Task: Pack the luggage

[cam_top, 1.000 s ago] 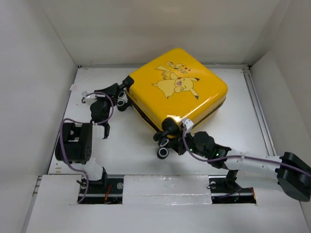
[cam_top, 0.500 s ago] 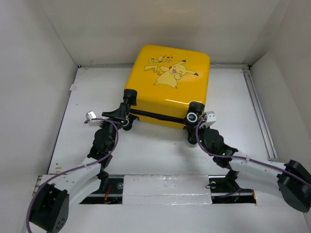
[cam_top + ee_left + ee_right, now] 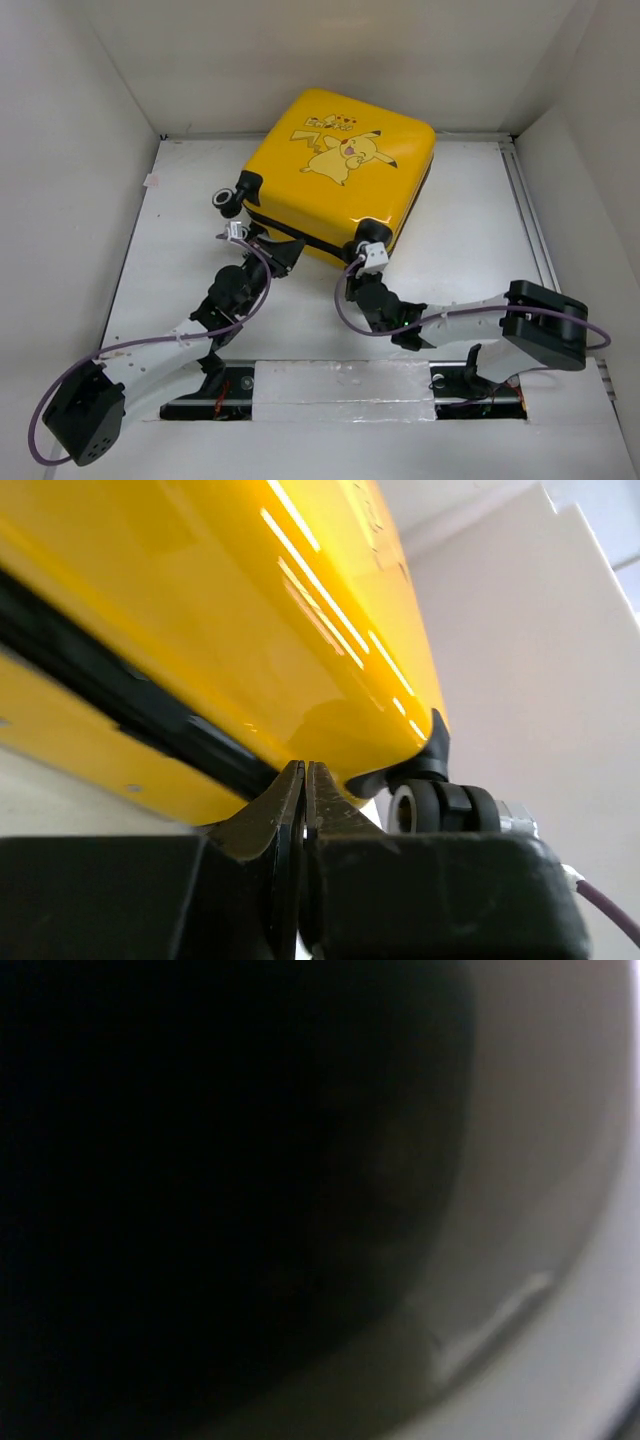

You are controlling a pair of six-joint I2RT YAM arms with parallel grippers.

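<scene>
The luggage (image 3: 345, 170) is seen shut, cartoon lid upward, toward the back of the worktop (image 3: 480, 260). The left pincer (image 3: 305, 772) is shown with its fingers pressed together and nothing visible between them, the tips just at the black seam (image 3: 120, 700) beside a wheel (image 3: 440, 808). The right pincer (image 3: 363, 268) is tucked at the case's near corner. Its fingers are hidden from above and its wrist view is filled with dark blur, so its opening cannot be told.
</scene>
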